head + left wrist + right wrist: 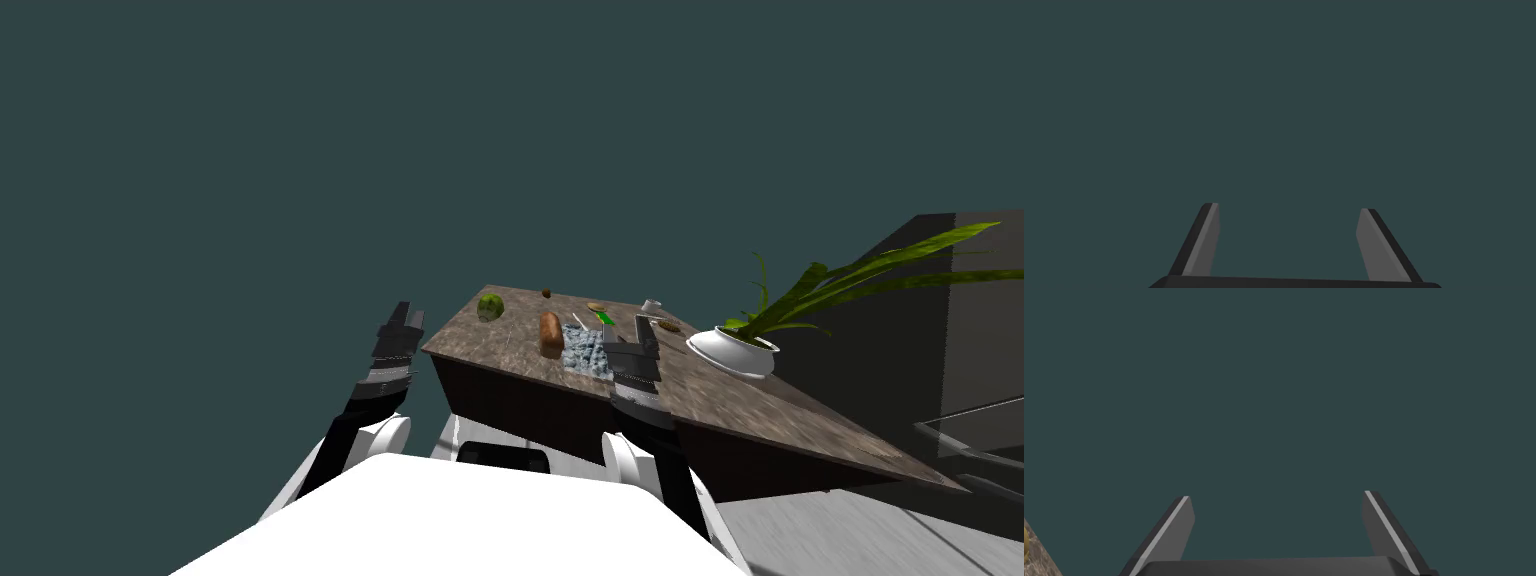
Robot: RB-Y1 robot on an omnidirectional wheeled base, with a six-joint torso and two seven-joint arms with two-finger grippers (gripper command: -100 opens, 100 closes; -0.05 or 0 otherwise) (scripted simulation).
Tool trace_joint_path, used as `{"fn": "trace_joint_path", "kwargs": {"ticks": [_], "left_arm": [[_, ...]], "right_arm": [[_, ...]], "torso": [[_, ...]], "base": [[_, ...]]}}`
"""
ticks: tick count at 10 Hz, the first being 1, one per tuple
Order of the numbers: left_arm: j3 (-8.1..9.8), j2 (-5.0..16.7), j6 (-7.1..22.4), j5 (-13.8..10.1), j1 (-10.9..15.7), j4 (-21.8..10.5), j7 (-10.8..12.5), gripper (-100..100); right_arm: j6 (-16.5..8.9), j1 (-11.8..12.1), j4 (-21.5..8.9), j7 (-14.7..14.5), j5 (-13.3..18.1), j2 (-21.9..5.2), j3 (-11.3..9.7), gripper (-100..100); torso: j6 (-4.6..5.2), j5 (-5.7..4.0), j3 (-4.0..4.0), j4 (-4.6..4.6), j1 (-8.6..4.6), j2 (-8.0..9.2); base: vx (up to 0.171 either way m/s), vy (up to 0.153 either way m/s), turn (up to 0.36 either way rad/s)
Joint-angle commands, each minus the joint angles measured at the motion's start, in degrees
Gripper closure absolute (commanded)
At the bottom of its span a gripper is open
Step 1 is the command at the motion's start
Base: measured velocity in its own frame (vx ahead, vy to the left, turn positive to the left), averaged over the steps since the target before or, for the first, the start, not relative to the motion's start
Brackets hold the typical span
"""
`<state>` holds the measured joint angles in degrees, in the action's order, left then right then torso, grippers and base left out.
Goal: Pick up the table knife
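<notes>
Head view had the table knife (577,321) as a thin pale sliver, too small to be sure of, lying on the brown surface (760,410) at the far edge of a blue-grey cloth (588,352), beside a brown loaf (550,334). Right tool (645,330) hung over the surface just to the right of the table knife, near but apart, fingers spread wide, gripping nothing. A green stub (604,318) lay between them. Left tool (405,315) sat off the surface's left end, fingers apart too. Further right stood a potted plant (735,350).
</notes>
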<state>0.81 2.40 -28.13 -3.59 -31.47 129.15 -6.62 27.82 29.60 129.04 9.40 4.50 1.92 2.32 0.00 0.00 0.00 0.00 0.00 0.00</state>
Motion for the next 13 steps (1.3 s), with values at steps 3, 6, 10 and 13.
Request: {"fn": "trace_joint_path", "kwargs": {"ticks": [3,6,10,13], "left_arm": [[-0.07,5.6,3.1,-0.8,1.3,-1.7,0.5,-100],[-0.08,10.9,6.3,-1.6,2.9,-3.2,1.0,-100],[-0.45,16.1,8.9,-2.3,4.1,-4.6,1.4,-100],[-1.32,21.1,11.7,-3.0,5.3,-6.4,2.1,-100]], "right_arm": [[0.0,0.0,0.0,0.0,0.0,0.0,0.0,0],[0.0,0.0,0.0,0.0,0.0,0.0,0.0,0],[0.0,0.0,0.0,0.0,0.0,0.0,0.0,0],[0.0,0.0,0.0,0.0,0.0,0.0,0.0,0]], "torso": [[0.01,-0.01,0.1,0.04,-0.07,0.18],[0.01,-0.02,0.15,0.06,-0.08,0.27],[0.02,-0.02,0.09,0.03,-0.08,0.15],[0.01,-0.02,0.12,0.04,-0.11,0.21]], "base": [[-0.053,-0.022,-0.037],[-0.069,-0.027,-0.065],[-0.04,-0.023,-0.062],[-0.05,-0.032,-0.098]]}}
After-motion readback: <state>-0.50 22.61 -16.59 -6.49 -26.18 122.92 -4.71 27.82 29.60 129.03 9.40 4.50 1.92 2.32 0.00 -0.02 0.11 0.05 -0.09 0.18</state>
